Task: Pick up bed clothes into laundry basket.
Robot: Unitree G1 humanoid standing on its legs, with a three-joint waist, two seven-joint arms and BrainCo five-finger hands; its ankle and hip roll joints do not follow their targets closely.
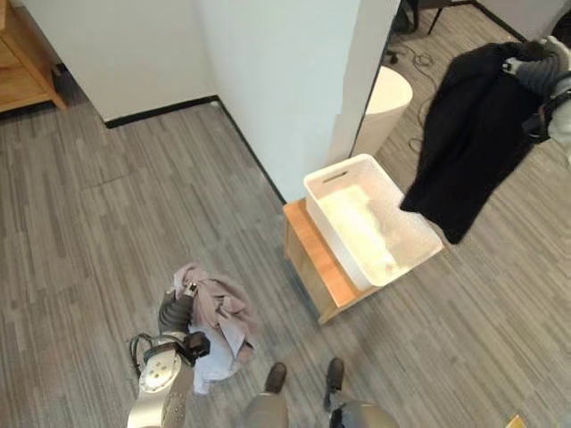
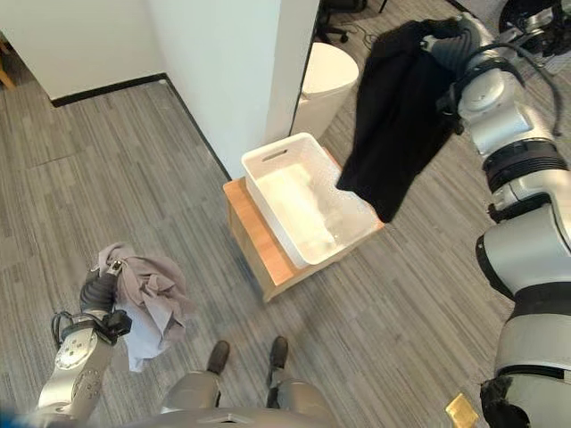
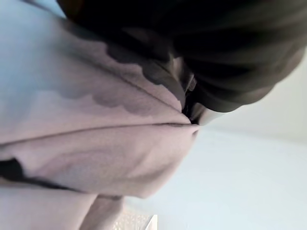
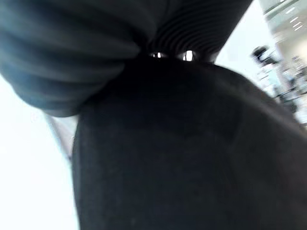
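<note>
We carry both garments: right hand (image 2: 455, 36) clamps black garment (image 2: 397, 111) at 1 o'clock above the white basket (image 1: 332, 181); left hand (image 2: 100, 287) grips pinkish cloth (image 2: 147, 303). Next, we judge, lower and release.

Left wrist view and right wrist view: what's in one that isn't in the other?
The left wrist view has a pinkish-grey garment bunched up against the left hand. The right wrist view has a black garment hanging from the right hand. What they share: each looks past its own hand's dark ribbed cover, straight onto cloth from very close.
</note>
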